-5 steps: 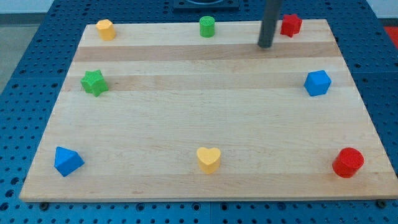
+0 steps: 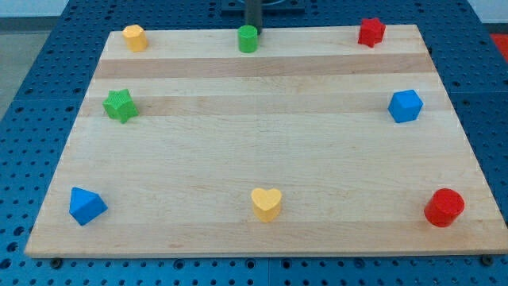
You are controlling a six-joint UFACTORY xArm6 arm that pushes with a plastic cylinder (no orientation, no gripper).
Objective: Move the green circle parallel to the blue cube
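Observation:
The green circle stands near the top edge of the wooden board, a little left of centre. My rod comes down just behind it, and my tip is at the circle's upper right side, touching or nearly touching it. The blue cube sits near the board's right edge, well below and far right of the green circle.
A yellow block is at top left, a red block at top right, a green star at left, a blue triangle-like block at bottom left, a yellow heart at bottom centre, a red cylinder at bottom right.
My rod moved left from beside the red block to behind the green circle. The green circle shifted to the left and slightly down.

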